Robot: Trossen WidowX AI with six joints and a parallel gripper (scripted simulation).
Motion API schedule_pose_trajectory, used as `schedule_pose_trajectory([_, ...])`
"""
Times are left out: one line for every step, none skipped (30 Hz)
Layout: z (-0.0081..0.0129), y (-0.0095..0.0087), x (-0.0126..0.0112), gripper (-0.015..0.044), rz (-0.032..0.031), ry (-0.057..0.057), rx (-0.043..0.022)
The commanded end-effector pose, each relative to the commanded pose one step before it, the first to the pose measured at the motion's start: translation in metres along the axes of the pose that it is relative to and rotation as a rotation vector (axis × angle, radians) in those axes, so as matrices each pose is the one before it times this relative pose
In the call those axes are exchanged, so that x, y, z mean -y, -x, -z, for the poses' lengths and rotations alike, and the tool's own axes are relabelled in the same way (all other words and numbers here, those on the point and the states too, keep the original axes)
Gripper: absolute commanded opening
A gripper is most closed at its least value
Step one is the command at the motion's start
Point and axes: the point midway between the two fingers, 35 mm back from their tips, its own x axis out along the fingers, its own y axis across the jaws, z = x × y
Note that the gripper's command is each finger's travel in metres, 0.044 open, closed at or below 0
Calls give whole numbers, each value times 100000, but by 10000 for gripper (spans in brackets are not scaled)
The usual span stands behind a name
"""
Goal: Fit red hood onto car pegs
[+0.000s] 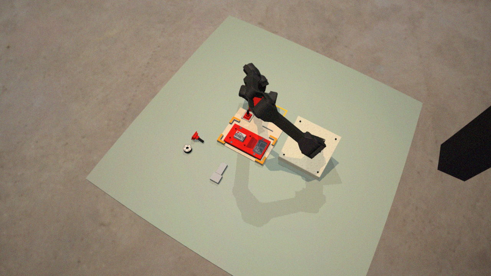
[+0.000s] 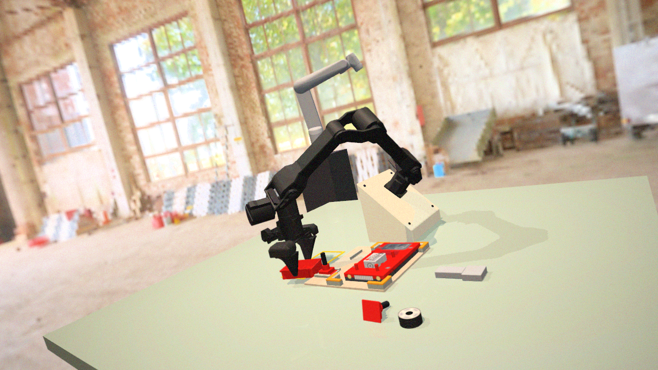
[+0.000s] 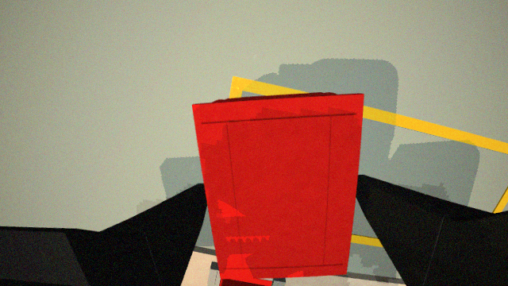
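The red hood [image 1: 255, 101] [image 2: 306, 266] [image 3: 278, 183] lies flat on the table, partly over a yellow outlined rectangle [image 3: 417, 126] [image 2: 333, 252], just beyond the jig board [image 1: 229, 128] [image 2: 351, 284]. My gripper [image 2: 299, 262] [image 3: 279, 187] is down around the hood, open, with one black finger at each long side, close to or just touching it. In the top view the arm hides most of the hood. The red chassis [image 1: 248, 140] [image 2: 381, 264] sits in the jig with the grey engine block [image 1: 239, 136] [image 2: 373, 259] on it.
A small red holder with a black stick [image 1: 247, 115] [image 2: 324, 264] stands on the jig's corner right beside the hood. A red knob [image 1: 196, 136] [image 2: 372, 310], a wheel [image 1: 187, 148] [image 2: 409, 317] and grey blocks [image 1: 218, 172] [image 2: 460, 273] lie apart. The arm's pedestal [image 1: 319, 161] [image 2: 400, 216] stands behind the jig.
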Motion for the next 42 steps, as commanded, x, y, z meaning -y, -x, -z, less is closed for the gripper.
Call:
schedule_pose_trajectory([3, 36, -9, 328, -8, 67, 14])
schedule_pose_trajectory([0, 0, 0, 322, 0, 0, 0])
schedule_pose_trajectory([0, 0, 0, 315, 0, 0, 0])
schedule_pose_trajectory([0, 0, 0, 308, 0, 0, 0])
schedule_pose_trajectory([0, 0, 0, 302, 0, 0, 0])
schedule_pose_trajectory([0, 0, 0, 295, 0, 0, 0])
schedule_pose_trajectory([0, 0, 0, 288, 0, 0, 0])
schedule_pose_trajectory([0, 0, 0, 282, 0, 0, 0])
schedule_pose_trajectory([0, 0, 0, 275, 0, 0, 0])
schedule_pose_trajectory([-17, 3, 26, 249, 45, -155, 35])
schedule_pose_trajectory([0, 33, 0, 222, 0, 0, 1])
schedule_pose_trajectory([-1, 80, 0, 196, 1, 0, 4])
schedule_pose_trajectory([-2, 126, 1, 170, 1, 0, 6])
schedule_pose_trajectory([-2, 166, 1, 144, 2, 0, 7])
schedule_pose_trajectory([-2, 201, 1, 117, 2, 0, 9])
schedule_pose_trajectory([-3, 233, 1, 91, 3, 0, 10])
schedule_pose_trajectory([-3, 262, 1, 65, 3, 0, 11])
schedule_pose_trajectory([-2, 187, 1, 39, 2, 0, 8])
schedule_pose_trajectory([-3, 225, 1, 12, 3, 0, 10])
schedule_pose_trajectory([-4, 287, 1, 0, 4, 0, 13])
schedule_pose_trajectory([-5, 343, 1, 0, 4, 0, 15])
schedule_pose_trajectory([-5, 369, 2, 0, 5, 0, 16])
schedule_pose_trajectory([-5, 381, 2, 0, 5, 0, 16])
schedule_pose_trajectory([-5, 390, 2, 0, 5, -1, 16])
schedule_pose_trajectory([-5, 398, 2, 0, 6, -1, 16])
schedule_pose_trajectory([-5, 404, 2, 0, 6, -1, 16])
schedule_pose_trajectory([-5, 408, 2, 0, 6, -1, 16])
schedule_pose_trajectory([-5, 410, 2, 0, 6, -1, 16])
schedule_pose_trajectory([-5, 409, 2, 0, 6, -1, 16])
schedule_pose_trajectory([-4, 406, 3, 0, 6, -2, 16])
schedule_pose_trajectory([-4, 401, 3, 0, 6, -2, 15])
schedule_pose_trajectory([-4, 394, 3, 0, 6, -2, 15])
schedule_pose_trajectory([-4, 384, 3, 0, 6, -2, 14])
schedule_pose_trajectory([-4, 370, 3, 0, 6, -2, 14])
schedule_pose_trajectory([-4, 354, 3, 0, 6, -2, 13])
schedule_pose_trajectory([-3, 336, 2, 0, 6, -2, 12])
schedule_pose_trajectory([-3, 314, 2, 0, 5, -2, 11])
schedule_pose_trajectory([-3, 291, 2, 0, 5, -2, 10])
schedule_pose_trajectory([-2, 265, 2, 0, 5, -2, 9])
schedule_pose_trajectory([-2, 237, 2, 0, 4, -2, 8])
schedule_pose_trajectory([-2, 206, 2, 0, 4, -1, 7])
schedule_pose_trajectory([-2, 173, 1, 0, 3, -1, 6])
